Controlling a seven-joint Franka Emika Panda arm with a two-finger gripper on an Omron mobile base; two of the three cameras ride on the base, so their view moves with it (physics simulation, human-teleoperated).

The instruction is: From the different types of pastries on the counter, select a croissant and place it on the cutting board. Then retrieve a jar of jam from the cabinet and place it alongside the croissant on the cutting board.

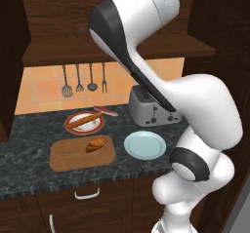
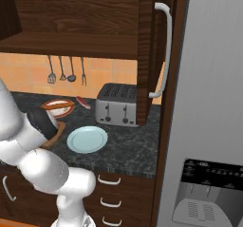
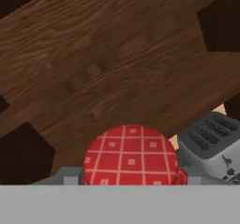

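**Jam jar in hand, croissant already boarded**

Item nearest the lens: jar of jam [image 3: 131, 155], red checked lid, seen in the hand view sitting low between the fingers, with wood grain of the cabinet [image 3: 108, 68] behind it and the toaster [image 3: 213, 145] beyond its right edge. Gripper: fingertips themselves hidden under the lid; jaws part-way closed and, judging by how the jar sits, clamped on it.

Counter [image 1: 29, 129], left to right in the left base view: plate with the long baguette-like stick [image 1: 85, 120]; cutting board [image 1: 82, 153] with the croissant [image 1: 96, 144] lying on its right half; light blue plate [image 1: 144, 145], bare; toaster.

Progress: croissant step looks done. Jar is out at the shelf, not yet on the board; it remains to be carried down and set beside the croissant.

Arm: rises from the lower right, elbow bent, forearm reaching up to the cabinet shelf [image 1: 78, 51].
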